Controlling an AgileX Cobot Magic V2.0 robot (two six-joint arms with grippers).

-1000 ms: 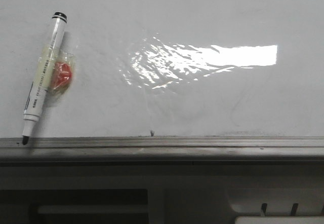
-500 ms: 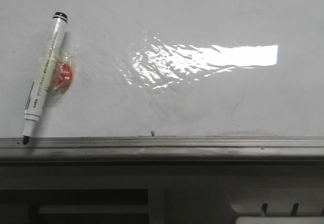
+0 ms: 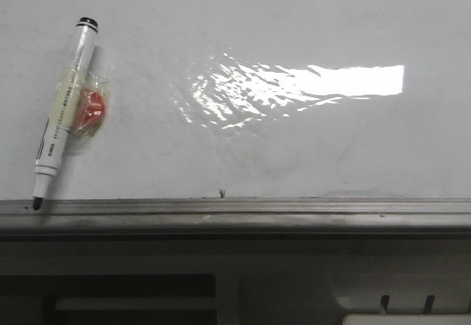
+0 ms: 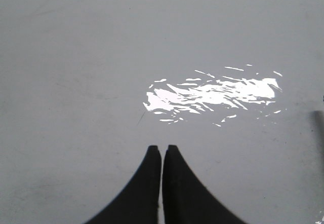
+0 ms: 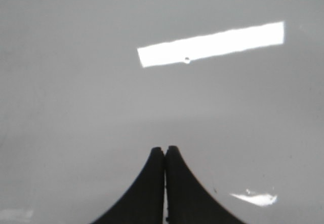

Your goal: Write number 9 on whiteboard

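Although the task calls for a 9, no such figure shows anywhere on the whiteboard (image 3: 294, 148) in the front view: the glossy white surface carries only a bright glare patch (image 3: 309, 86) at about 1 o'clock from centre, faint smudges, and a small dark speck (image 3: 221, 192) near the grey ledge (image 3: 294, 211) at 6 o'clock. The marker (image 3: 65, 112) lies untouched at 9 o'clock, tilted, its uncapped black tip down at the ledge and a red piece (image 3: 91, 109) taped just beside its barrel. Neither arm appears in the front view. In the wrist views the left gripper (image 4: 161, 150) has its jaws pressed together on nothing, hanging over bare board, and the right gripper (image 5: 165, 150) is likewise closed and empty. By my reading, the task has not begun: the marker must first be picked up, then the whole loop and tail drawn.
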